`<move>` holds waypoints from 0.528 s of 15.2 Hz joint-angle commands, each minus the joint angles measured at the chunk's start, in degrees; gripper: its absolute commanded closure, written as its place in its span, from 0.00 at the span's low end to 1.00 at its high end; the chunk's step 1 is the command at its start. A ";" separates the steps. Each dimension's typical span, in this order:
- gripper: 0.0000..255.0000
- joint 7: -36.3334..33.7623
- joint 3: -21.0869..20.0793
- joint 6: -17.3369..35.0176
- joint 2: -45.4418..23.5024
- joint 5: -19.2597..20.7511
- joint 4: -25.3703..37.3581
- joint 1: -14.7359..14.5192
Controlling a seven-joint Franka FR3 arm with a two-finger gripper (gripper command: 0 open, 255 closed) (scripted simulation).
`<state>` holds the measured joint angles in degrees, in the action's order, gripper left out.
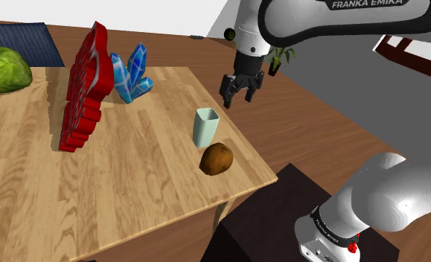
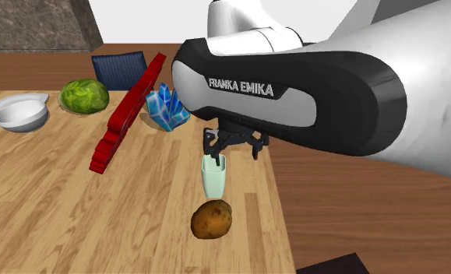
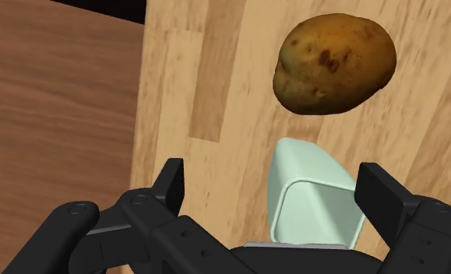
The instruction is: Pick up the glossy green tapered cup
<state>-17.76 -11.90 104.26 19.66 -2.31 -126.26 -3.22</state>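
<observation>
Our gripper (image 1: 238,100) hangs with jaws spread wide, holding nothing, just above the pale green cup (image 1: 205,128).
The cup stands mid-frame in the shoulder view, near the right edge of the table (image 1: 94,201). In the wrist view it sits nearer one finger, so we judge a straight descent could clip its rim and tip it toward the potato (image 1: 216,158). Its long axis is vertical, mouth up, narrowing downward.

**A:** Is there any writing on you that can be read?

**B:** Yes. In the second exterior view my arm link (image 2: 294,93) carries "FRANKA EMIKA" in white capitals on its dark part.

**A:** And in the shoulder view?

**B:** The same two words, white on dark, on my arm link (image 1: 355,18) near that view's top edge.
</observation>
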 commanded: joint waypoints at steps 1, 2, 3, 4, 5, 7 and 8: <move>0.00 -1.89 -1.25 2.18 -3.61 -0.20 1.31 -0.37; 0.00 -2.80 -1.81 3.11 -5.56 -0.15 2.24 -0.54; 0.00 -3.70 -2.36 3.99 -7.53 -0.06 3.25 -0.71; 0.00 -4.62 -2.88 4.83 -9.53 0.09 4.32 -0.90; 0.00 -5.54 -3.38 5.61 -11.56 0.30 5.47 -1.10; 0.00 -7.39 -4.28 7.03 -15.68 0.85 7.98 -1.55; 0.00 -8.31 -4.68 7.65 -17.78 1.20 9.35 -1.81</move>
<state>-25.08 -16.12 111.55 4.00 -1.38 -118.58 -4.78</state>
